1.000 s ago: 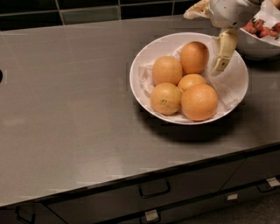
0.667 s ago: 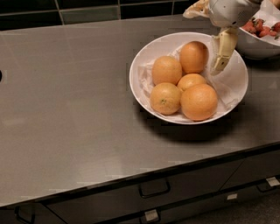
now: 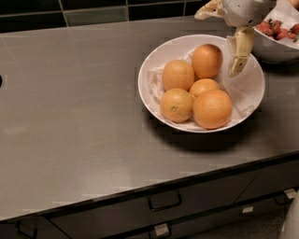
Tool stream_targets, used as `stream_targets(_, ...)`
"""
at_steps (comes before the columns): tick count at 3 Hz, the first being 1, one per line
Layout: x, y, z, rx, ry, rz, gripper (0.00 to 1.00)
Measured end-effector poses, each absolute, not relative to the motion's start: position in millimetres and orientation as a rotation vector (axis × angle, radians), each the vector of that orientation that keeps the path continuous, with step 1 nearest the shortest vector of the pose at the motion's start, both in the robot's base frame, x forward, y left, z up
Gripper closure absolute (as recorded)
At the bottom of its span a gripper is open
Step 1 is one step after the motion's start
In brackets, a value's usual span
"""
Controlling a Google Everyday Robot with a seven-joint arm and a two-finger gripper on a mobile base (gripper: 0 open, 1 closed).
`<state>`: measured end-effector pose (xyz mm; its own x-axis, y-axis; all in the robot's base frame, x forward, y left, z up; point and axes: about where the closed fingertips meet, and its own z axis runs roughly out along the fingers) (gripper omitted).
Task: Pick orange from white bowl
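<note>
The white bowl (image 3: 163,56), lined with crumpled white paper, stands on the grey counter at the right and holds several oranges. The orange (image 3: 207,60), deep-orange and slightly oval, lies at the back of the bowl. My gripper (image 3: 217,45) reaches in from the top right and is open over this orange. One cream finger (image 3: 240,51) hangs down just right of the orange, inside the bowl's rim. The other finger (image 3: 208,10) sticks out above and behind the orange. Neither finger clearly touches the fruit.
An orange with a dark speck (image 3: 176,105) and the biggest round orange (image 3: 212,108) lie at the bowl's front. A second white bowl with red fruit (image 3: 280,32) stands close behind at the right. Dark tiles back the counter (image 3: 70,116); drawers run below its front edge.
</note>
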<state>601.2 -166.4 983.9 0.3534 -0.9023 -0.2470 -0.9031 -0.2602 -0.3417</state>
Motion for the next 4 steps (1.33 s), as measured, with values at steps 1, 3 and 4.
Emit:
stream_targets(1,607,-170,980,-2.236,1.544,0.013,0.00)
stream_targets(3,619,-178,968,-2.257,1.512,0.032,0.21)
stream_targets(4,625,-180,964,-2.261,1.502,0.038,0.27)
